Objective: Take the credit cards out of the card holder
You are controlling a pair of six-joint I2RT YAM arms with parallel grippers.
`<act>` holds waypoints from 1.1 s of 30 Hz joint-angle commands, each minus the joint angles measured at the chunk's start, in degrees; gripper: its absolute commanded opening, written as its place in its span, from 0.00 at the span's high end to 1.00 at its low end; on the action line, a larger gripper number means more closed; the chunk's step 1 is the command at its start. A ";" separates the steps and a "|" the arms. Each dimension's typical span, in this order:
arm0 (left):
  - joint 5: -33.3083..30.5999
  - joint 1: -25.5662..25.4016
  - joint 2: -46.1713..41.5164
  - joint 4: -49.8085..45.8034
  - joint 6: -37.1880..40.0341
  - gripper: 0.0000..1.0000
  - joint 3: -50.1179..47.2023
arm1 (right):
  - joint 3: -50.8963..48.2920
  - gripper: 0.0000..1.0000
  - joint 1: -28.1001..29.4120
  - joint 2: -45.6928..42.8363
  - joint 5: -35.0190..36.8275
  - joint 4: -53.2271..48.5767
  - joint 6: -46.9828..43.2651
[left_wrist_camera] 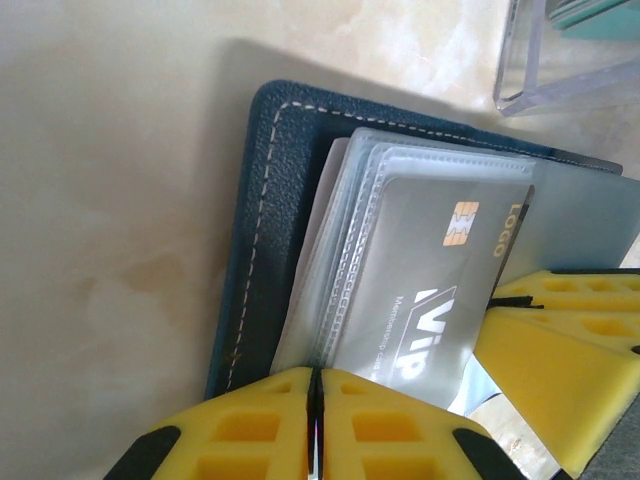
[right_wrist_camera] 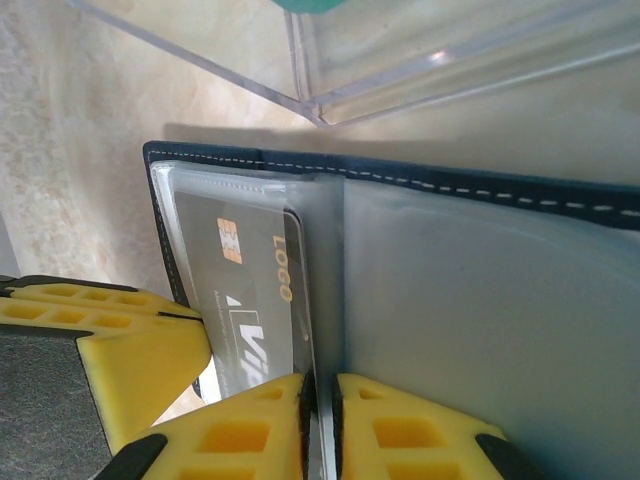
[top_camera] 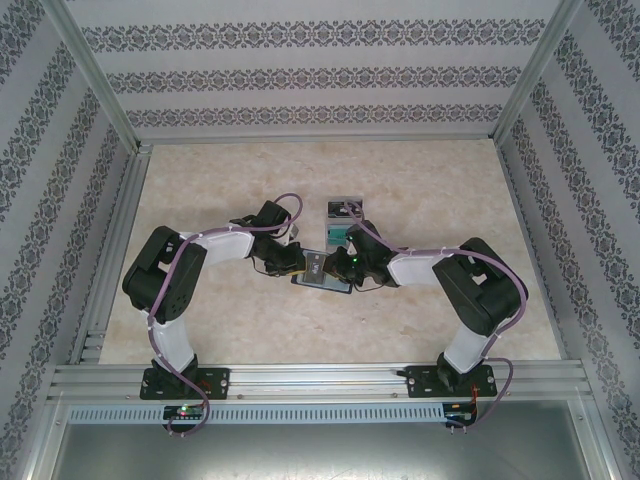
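Lying in right gripper (right_wrist_camera: 320, 392): nothing

We see a pale, marbled surface (top_camera: 430, 190) carrying an open slate-blue card holder (top_camera: 322, 283) near its middle, with a clear plastic box (top_camera: 338, 210) just beyond it.

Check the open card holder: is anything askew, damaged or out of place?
Nothing stands out. The card holder lies open, the silvery-grey card sits squarely in its clear sleeve, and the left gripper pinches a sleeve edge, with the right gripper still closing; nothing torn.
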 commanded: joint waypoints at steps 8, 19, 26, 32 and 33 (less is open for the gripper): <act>-1.17 0.05 1.79 -2.95 0.32 0.88 -0.26 | 0.86 0.84 1.39 0.24 -2.73 2.73 -0.63; -0.95 0.02 1.70 -2.83 0.13 0.87 -0.44 | -0.38 0.88 1.38 -0.26 -4.37 6.37 0.02; -0.93 0.02 1.51 -2.78 0.04 0.85 -0.42 | -0.61 1.00 1.44 -0.30 -5.04 7.01 -0.15; -2.20 0.11 1.24 -3.56 0.11 0.87 -0.44 | -4.00 1.00 -0.09 -2.48 -4.07 8.68 0.37; -2.48 0.19 1.26 -3.69 0.06 0.87 -0.48 | -4.70 1.00 -0.41 -3.03 -3.99 8.78 0.37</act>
